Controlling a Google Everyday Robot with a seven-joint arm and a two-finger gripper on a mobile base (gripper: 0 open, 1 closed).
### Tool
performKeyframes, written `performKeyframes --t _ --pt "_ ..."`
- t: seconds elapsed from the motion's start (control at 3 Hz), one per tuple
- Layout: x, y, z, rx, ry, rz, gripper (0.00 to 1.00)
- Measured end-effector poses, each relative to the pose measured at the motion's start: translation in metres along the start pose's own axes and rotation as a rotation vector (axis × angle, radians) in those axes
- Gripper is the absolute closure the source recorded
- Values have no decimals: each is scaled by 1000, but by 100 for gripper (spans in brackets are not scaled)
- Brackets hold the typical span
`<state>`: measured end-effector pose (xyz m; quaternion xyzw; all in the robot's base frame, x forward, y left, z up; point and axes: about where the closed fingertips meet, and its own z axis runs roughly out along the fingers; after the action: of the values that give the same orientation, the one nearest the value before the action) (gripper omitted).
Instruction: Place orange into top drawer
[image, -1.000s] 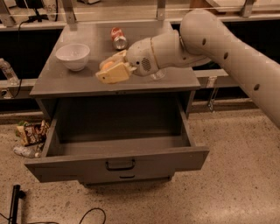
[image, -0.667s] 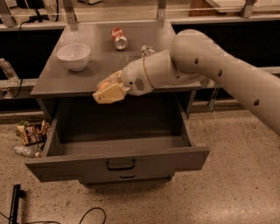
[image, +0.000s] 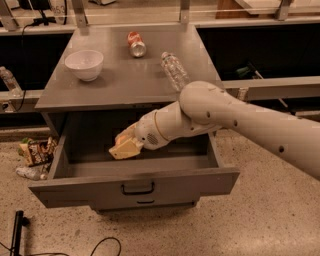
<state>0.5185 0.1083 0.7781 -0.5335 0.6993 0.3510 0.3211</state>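
The top drawer (image: 75, 189) is pulled open below the grey cabinet top; its dark bar handle (image: 137, 189) sits in the middle of the front panel. My gripper (image: 125, 146) reaches down into the open drawer, left of its middle, just above the drawer floor. Its tan fingers (image: 127, 149) are closed around the orange (image: 121, 136), of which only a small orange patch shows at the upper left of the fingers. The white arm comes in from the right and covers the drawer's right half.
On the cabinet top (image: 120, 85) stand a white bowl (image: 84, 64) at the left, a red-and-silver can (image: 136, 44) lying at the back, and a clear plastic bottle (image: 173, 69) lying at the right. Snack bags (image: 35, 150) lie on the floor left of the drawer.
My gripper has moved from above the cabinet's front edge down and forward into the open drawer, still holding the orange.
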Motion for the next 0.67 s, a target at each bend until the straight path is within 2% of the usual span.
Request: performKeyframes --t 0.33,0.67 --pt "27 -27 32 28 16 -35 100" --pt "38 -54 41 63 25 -64 100"
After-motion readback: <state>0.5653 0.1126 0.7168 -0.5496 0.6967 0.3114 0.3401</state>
